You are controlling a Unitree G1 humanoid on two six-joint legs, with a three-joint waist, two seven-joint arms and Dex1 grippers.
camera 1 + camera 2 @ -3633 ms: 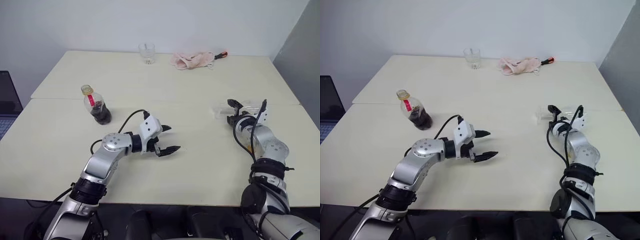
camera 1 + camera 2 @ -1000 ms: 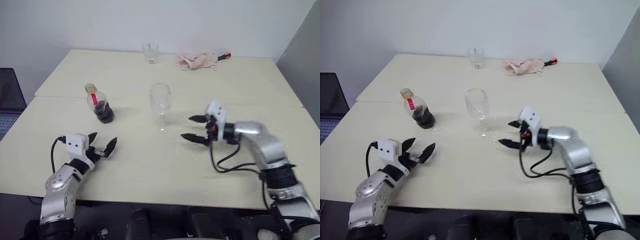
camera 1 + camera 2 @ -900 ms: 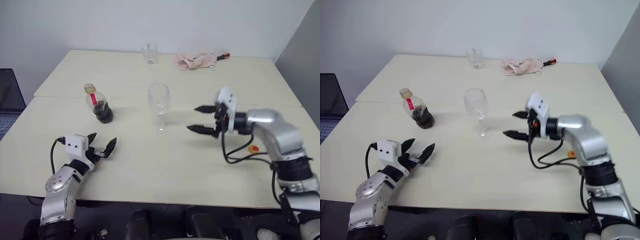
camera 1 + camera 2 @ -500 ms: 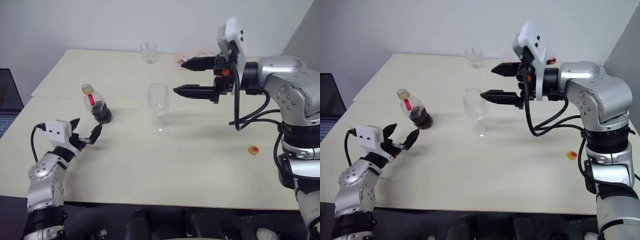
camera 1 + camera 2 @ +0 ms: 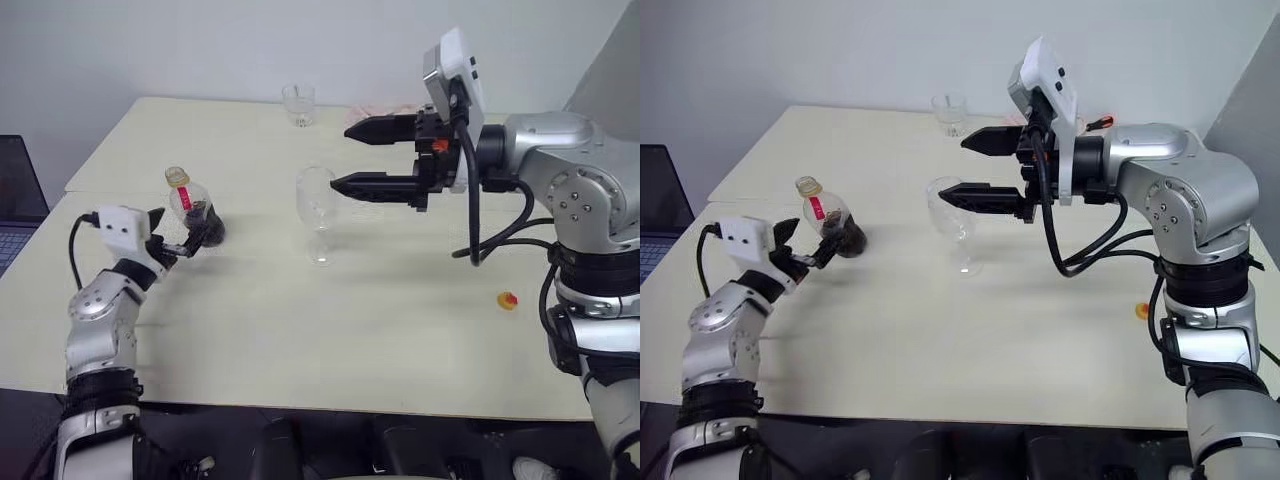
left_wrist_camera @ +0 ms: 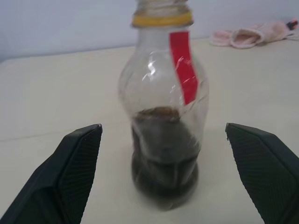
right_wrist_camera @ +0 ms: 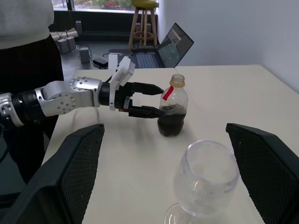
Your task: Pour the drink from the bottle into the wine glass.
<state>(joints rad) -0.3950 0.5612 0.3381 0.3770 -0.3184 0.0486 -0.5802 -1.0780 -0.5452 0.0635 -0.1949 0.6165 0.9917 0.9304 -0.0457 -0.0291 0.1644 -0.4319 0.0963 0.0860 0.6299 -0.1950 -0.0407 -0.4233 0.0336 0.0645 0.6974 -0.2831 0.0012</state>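
Plastic bottle [image 5: 196, 214] light, thin-walled, likely squashy | grasp its dark belly | left gripper [image 5: 176, 236] fingers released, flanking it | right gripper [image 5: 348, 158] released above fragile wine glass [image 5: 318, 212]

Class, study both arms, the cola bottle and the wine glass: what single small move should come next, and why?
Probably the left gripper should ease forward and close on the bottle. Its fingers stand open on either side of the bottle without touching it, the bottle stands upright on the table with drink in its lower part, and the wine glass stands empty. The right gripper hangs open above the glass.
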